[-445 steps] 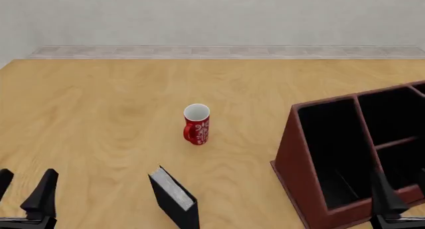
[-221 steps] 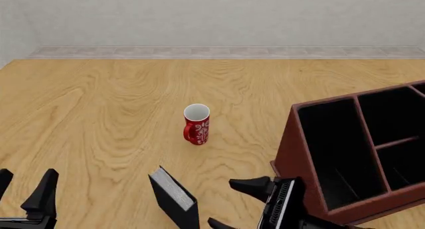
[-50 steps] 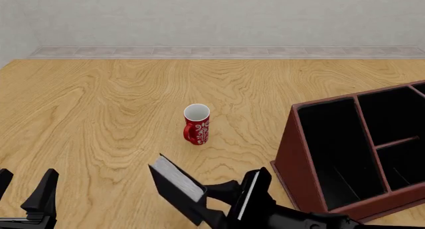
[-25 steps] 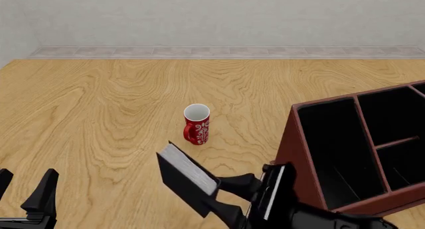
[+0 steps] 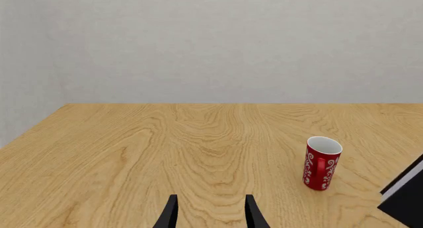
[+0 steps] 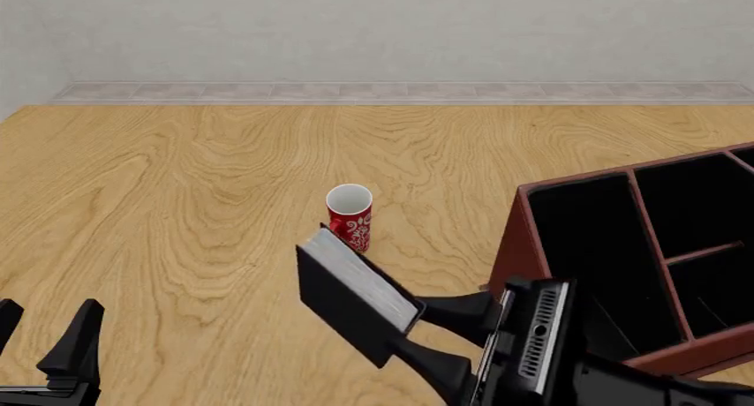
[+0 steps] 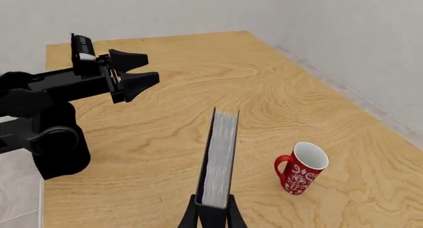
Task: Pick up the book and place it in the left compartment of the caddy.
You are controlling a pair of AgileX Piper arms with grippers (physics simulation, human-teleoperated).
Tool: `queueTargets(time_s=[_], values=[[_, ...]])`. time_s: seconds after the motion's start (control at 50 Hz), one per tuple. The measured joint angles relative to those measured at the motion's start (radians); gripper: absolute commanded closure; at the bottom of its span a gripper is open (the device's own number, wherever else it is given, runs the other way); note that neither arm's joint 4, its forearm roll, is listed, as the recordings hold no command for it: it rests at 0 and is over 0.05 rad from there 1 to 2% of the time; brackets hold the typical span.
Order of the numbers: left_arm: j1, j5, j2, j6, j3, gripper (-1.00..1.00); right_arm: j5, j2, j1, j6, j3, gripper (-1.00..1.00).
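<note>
The black book with its white-grey page block hangs tilted above the table, and my right gripper is shut on its lower end. The right wrist view shows the book edge-on between the gripper fingers. The red-brown caddy stands to the right of the book, its tall black left compartment nearest it and empty. My left gripper stays open low at the near left, holding nothing; it also shows as the open left gripper and the left gripper.
A red mug with white patterns stands upright just behind the raised book, also seen as the mug and the mug. The caddy's smaller slots lie to the right of the left compartment. A wall runs along the table's far edge.
The right gripper closed on the book, lifted it off the table and carried it up and rightward toward the caddy. The left arm has not moved.
</note>
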Motion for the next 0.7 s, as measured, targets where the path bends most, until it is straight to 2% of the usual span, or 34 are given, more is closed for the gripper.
queueTargets(time_s=[0.7], values=[[0.0, 0.0, 0.0, 0.0, 0.0, -1.0, 0.199, -0.259, -0.065, -0.041, 0.006, 1.0]])
